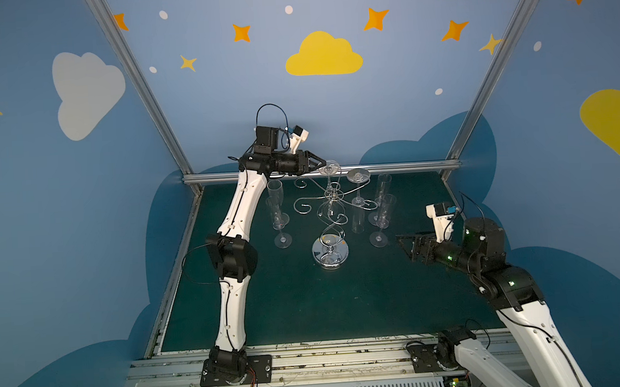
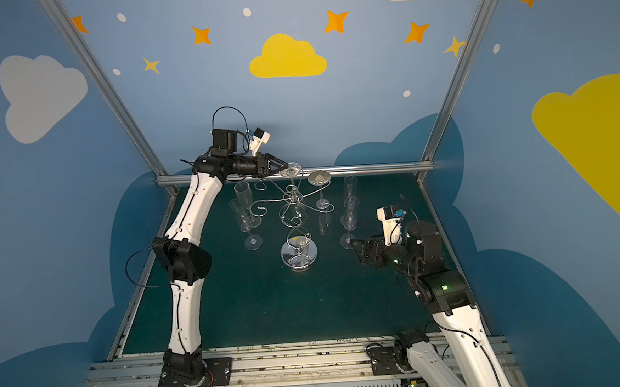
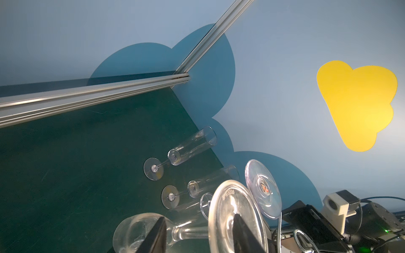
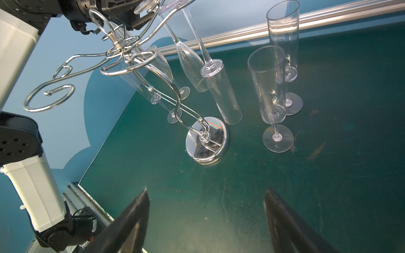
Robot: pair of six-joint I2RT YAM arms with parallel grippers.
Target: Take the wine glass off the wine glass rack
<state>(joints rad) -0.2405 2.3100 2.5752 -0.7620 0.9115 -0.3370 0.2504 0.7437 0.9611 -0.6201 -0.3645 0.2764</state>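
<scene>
Left fingers (image 3: 153, 238) apart, straddling wine glass (image 3: 190, 232) stem, right fingers (image 4: 131, 219) apart, empty

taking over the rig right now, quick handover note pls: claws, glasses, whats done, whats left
Left claw: part open, raised at the top of the wine glass rack. In the left wrist view the stem of the hanging wine glass shows between its fingers; no firm grip visible.
Right claw: open, empty, low over the table to the right of the rack.
Second hanging glass is also on the rack. Left pair of flutes and right pair of flutes stand on the table.
Done: left claw placed at the glass.
Left: close, slide the glass off its arm, set it down.
</scene>
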